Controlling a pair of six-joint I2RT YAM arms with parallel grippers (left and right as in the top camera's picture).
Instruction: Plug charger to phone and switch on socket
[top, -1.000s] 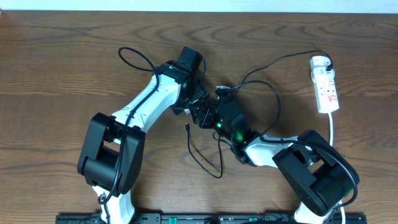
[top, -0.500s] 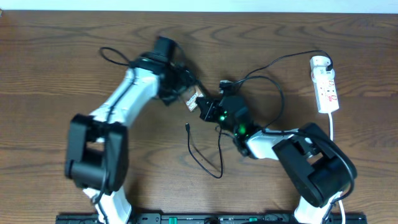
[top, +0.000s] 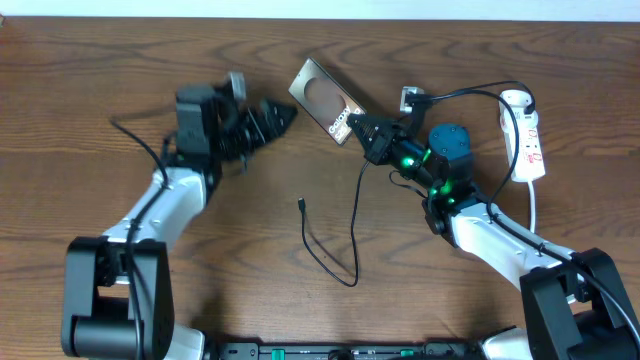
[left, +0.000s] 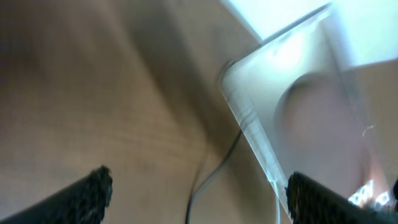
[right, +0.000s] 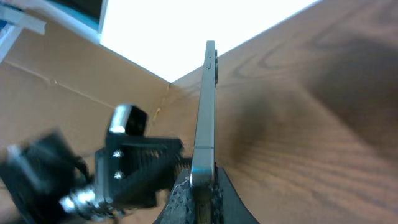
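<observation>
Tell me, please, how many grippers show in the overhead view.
2. The left gripper, open and empty, is at upper centre-left, apart from the phone; the right gripper is shut on the phone's end.

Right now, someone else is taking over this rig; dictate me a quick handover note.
Left gripper: open, empty, left of the phone.
Right gripper: shut on the phone's lower end.
Charger plug tip: loose on the table, unplugged; its cable runs toward the socket at far right.
Done: phone gripped. Left: plug in charger, switch on socket; switch state unreadable.
</observation>
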